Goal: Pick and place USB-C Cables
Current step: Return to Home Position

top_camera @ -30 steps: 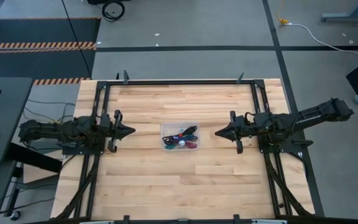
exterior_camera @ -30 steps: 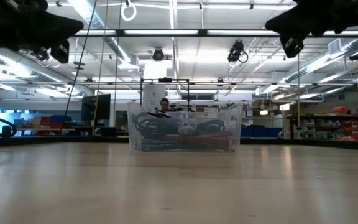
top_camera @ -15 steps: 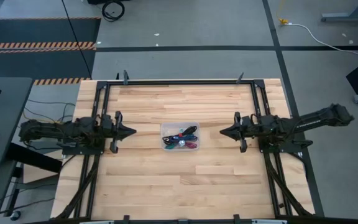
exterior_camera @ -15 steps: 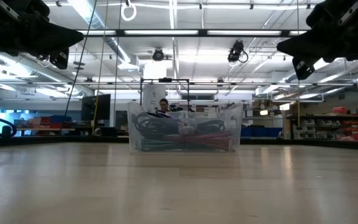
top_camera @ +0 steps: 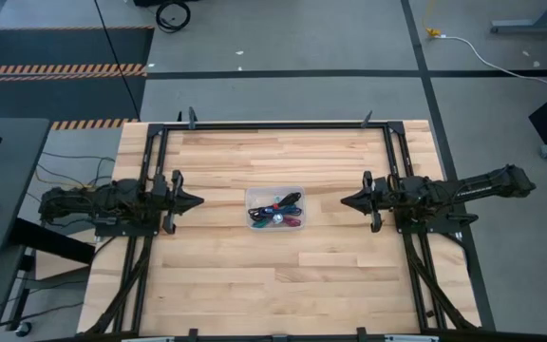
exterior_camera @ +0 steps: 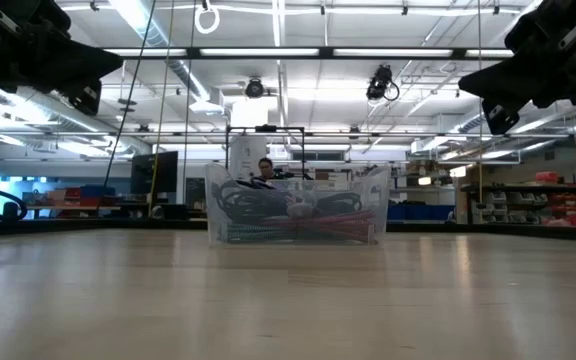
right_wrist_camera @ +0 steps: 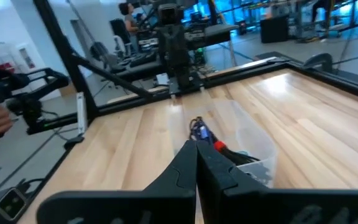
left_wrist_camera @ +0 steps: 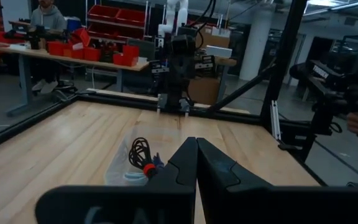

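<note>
The transparent bin (top_camera: 274, 190) is sitting at the middle of the desk (top_camera: 254, 285), and the USB-C cables (top_camera: 276, 211) are lying bundled inside it. Purple, teal, red and black strands are showing from above, though the tangle is probably too dense to count all five. The left pincer (top_camera: 198, 200) is hovering above the desk on the bin's left, pointing at it and well apart from it. Its own wrist view is showing the two fingers clenched together on nothing. The right pincer (top_camera: 346, 200) is mirroring it on the bin's other side, likewise clenched and empty, and the low view is showing both arms riding high over the desk. With no cable lying loose on the wood, the sorting looks finished, and the step in hand is most likely the return to the rest pose. The next move is calling for the right pincer to open while each arm stays about where it is. It should be keeping its height so the bin is not getting nudged.
</note>
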Action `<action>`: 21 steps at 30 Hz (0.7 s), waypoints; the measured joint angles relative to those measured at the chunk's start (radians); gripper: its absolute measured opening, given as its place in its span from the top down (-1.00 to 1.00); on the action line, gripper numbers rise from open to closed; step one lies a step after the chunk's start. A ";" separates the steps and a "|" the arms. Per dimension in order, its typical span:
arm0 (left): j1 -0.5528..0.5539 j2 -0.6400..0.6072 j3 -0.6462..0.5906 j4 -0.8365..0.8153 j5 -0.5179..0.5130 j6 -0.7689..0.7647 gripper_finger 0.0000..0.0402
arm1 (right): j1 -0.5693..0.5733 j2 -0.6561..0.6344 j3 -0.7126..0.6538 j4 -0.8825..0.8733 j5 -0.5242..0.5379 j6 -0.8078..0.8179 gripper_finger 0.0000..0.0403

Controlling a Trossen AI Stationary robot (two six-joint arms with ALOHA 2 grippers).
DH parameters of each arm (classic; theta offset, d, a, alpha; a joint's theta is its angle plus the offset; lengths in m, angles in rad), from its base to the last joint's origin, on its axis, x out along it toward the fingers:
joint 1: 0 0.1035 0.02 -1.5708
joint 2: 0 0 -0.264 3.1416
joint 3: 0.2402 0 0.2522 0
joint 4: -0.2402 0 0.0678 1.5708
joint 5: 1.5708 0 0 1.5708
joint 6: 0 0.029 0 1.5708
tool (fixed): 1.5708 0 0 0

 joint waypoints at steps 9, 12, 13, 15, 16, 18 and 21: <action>-0.015 0.001 -0.010 0.043 -0.009 0.043 0.96 | 0.000 -0.066 0.000 -0.087 0.040 0.015 0.98; -0.015 0.001 -0.058 0.139 0.005 0.056 0.96 | 0.000 -0.079 0.000 -0.088 0.038 0.016 0.98; -0.015 0.001 -0.064 0.123 -0.001 0.062 0.96 | 0.000 -0.082 0.000 -0.090 0.038 0.016 0.98; -0.015 0.004 -0.064 0.090 -0.007 0.056 0.96 | 0.000 -0.085 0.000 -0.089 0.028 0.016 0.98; -0.015 0.003 -0.064 0.090 -0.007 0.059 0.96 | 0.000 -0.084 0.000 -0.089 0.022 0.016 0.98; -0.015 0.003 -0.064 0.107 -0.009 0.075 0.96 | 0.000 -0.084 0.000 -0.096 0.013 0.016 0.98; -0.015 0.003 -0.064 0.092 -0.009 0.086 0.96 | 0.000 -0.084 -0.001 -0.123 0.012 0.016 0.98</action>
